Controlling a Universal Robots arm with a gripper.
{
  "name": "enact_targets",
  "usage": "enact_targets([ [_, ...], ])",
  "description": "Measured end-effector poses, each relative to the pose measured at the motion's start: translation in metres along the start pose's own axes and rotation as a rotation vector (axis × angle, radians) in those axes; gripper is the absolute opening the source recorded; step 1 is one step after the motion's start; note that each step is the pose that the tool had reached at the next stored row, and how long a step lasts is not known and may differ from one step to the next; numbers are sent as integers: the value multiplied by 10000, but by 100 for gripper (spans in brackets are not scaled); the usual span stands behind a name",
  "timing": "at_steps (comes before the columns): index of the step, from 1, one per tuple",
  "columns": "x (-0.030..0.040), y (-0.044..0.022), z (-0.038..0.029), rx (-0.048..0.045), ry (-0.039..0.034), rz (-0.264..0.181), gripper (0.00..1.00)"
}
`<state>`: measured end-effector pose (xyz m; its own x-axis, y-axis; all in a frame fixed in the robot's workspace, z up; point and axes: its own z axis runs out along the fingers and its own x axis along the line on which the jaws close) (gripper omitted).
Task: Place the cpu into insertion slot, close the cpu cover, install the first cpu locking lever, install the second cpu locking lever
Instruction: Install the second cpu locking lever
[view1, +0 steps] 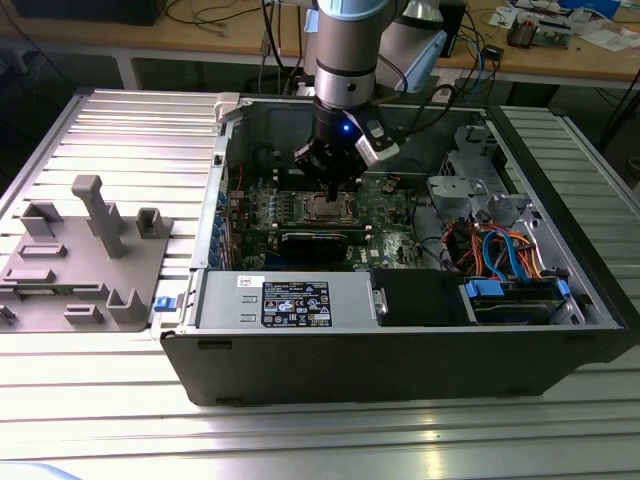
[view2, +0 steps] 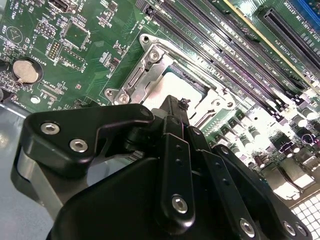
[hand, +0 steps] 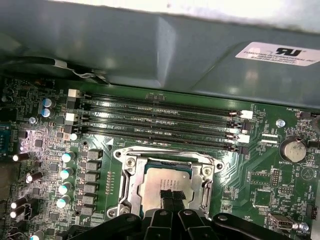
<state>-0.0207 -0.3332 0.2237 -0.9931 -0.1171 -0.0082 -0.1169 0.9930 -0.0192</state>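
Pinched together over the cpu (hand: 165, 183), gripper (hand: 172, 196) empty, chip already inside insertion slot (hand: 131, 176), cover frame at twelve o'clock. Best lowered flat, edges square with the socket rim, no sideways push.

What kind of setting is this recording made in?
Probably a robotics lab or workshop: an opened computer case on a slotted aluminium table, a grey fixture beside it, and a wooden bench cluttered with cables behind.

ribbed metal table (view1: 90, 420), wooden workbench (view1: 200, 40) behind with cables (view1: 215, 15)
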Motion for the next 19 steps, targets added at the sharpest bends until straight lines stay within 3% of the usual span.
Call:
enact_targets([
  [10, 0, 0, -25, 5, 1, 0, 11],
  [19, -1, 0, -97, 13, 2, 0, 11],
])
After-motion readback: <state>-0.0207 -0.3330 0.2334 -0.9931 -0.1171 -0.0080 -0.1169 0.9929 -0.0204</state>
